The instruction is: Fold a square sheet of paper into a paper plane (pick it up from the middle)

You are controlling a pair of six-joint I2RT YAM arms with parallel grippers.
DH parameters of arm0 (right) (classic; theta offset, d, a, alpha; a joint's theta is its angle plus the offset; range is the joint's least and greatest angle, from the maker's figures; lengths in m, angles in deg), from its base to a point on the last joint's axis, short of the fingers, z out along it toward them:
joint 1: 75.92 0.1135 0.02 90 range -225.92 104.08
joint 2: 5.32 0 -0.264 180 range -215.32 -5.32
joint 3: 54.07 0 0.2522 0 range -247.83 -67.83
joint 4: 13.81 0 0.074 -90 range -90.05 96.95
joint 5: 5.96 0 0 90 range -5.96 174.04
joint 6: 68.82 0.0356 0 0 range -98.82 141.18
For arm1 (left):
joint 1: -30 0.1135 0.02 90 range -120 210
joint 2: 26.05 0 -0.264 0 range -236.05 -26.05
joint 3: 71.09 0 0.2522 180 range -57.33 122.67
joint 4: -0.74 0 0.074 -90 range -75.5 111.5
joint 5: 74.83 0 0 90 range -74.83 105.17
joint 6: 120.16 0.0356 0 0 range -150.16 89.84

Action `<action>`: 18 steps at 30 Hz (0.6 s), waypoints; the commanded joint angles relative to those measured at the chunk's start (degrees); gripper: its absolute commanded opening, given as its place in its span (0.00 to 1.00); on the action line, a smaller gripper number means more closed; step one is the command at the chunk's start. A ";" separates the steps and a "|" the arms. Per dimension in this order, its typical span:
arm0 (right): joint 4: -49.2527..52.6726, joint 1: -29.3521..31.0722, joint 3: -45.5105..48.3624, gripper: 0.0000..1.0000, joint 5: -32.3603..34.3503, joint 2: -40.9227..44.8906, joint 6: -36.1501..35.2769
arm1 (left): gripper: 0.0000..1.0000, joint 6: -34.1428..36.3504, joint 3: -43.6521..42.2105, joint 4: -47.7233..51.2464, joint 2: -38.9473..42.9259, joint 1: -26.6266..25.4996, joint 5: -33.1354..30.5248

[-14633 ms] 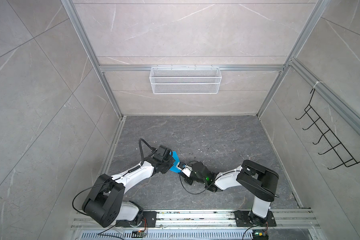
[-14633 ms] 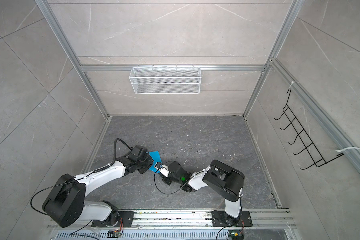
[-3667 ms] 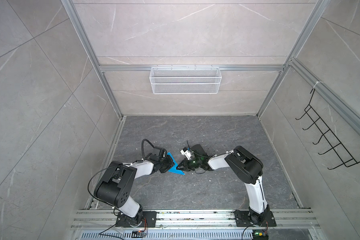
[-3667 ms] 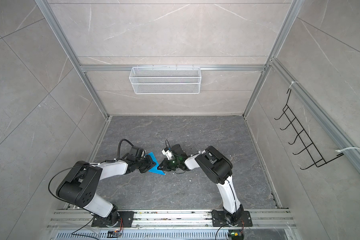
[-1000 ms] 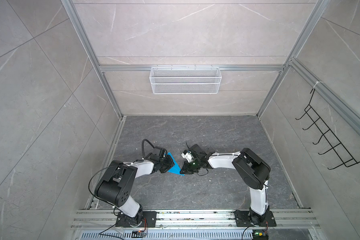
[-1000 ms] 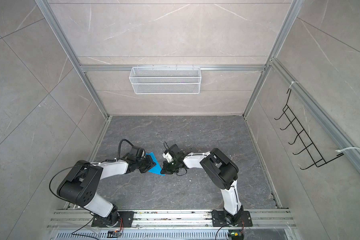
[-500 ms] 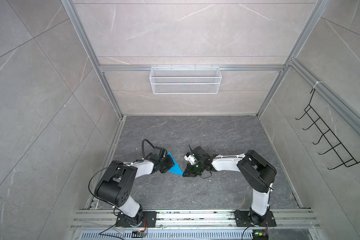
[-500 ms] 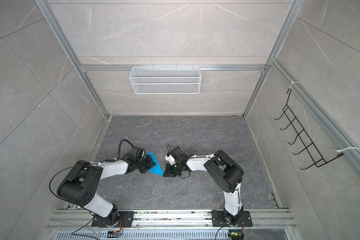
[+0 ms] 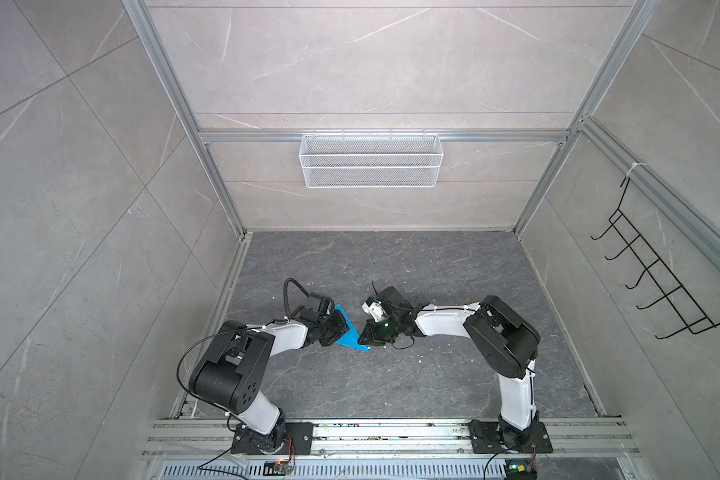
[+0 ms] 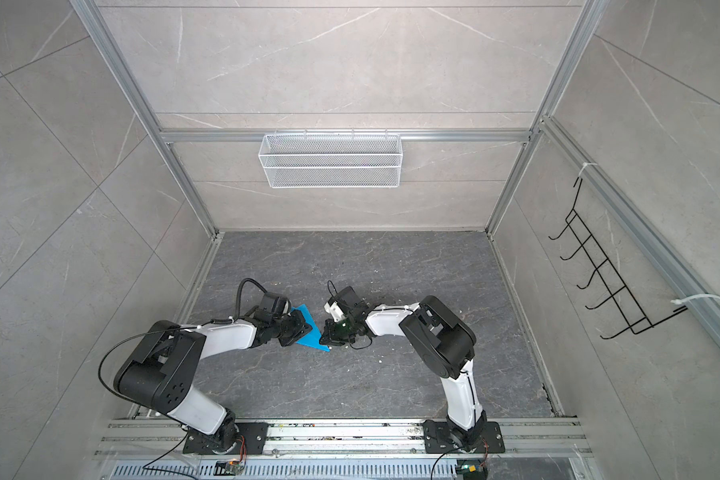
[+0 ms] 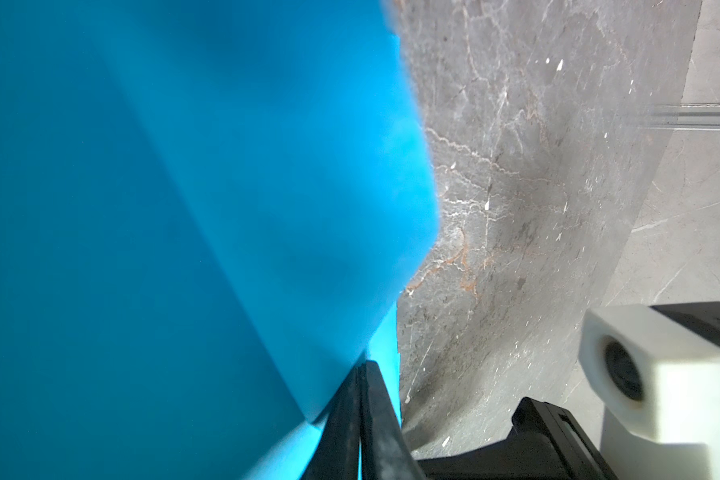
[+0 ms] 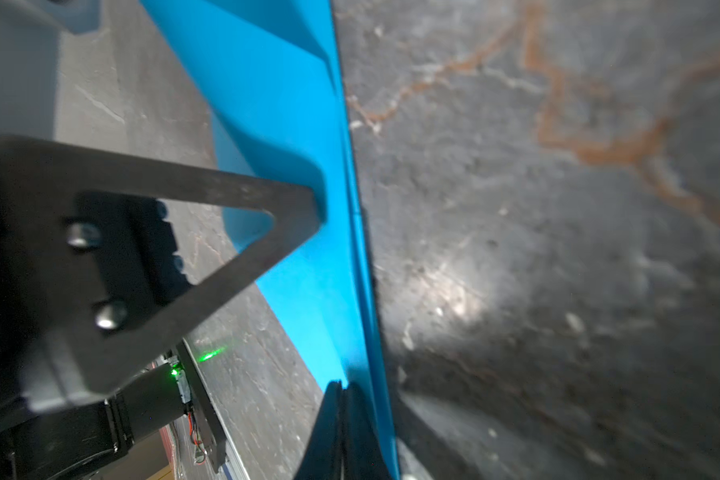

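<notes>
The bright blue paper (image 9: pixel 352 336) (image 10: pixel 310 330) lies low on the dark floor, folded into a long pointed triangle with its tip toward the near side. My left gripper (image 9: pixel 336 328) (image 10: pixel 299 328) is shut on its left part; in the left wrist view the paper (image 11: pixel 184 208) fills most of the frame and runs between the closed fingers of that gripper (image 11: pixel 362 370). My right gripper (image 9: pixel 365 338) (image 10: pixel 325 338) is shut, its closed tips (image 12: pixel 341 388) lying against the folded edge of the paper (image 12: pixel 308 124) near the pointed end, with nothing seen between them.
A white wire basket (image 9: pixel 371 166) hangs on the back wall and a black hook rack (image 9: pixel 661 291) on the right wall. An aluminium rail (image 9: pixel 391 432) carrying both arm bases runs along the front. Small white specks dot the floor.
The right gripper has turned and shut. The left gripper has moved lower.
</notes>
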 commanded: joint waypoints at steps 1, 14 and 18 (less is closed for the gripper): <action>2.76 -0.17 0.76 0.07 1.95 0.02 -0.65 | 0.09 -0.32 -1.33 4.25 -0.68 0.23 -2.00; 4.84 -0.55 10.21 0.07 1.51 8.85 -2.91 | 0.09 -0.24 -1.16 4.58 -0.73 0.18 -1.84; 0.61 -0.52 8.66 0.07 0.02 10.93 -3.39 | 0.09 -0.19 -1.02 4.76 -0.58 0.23 -1.70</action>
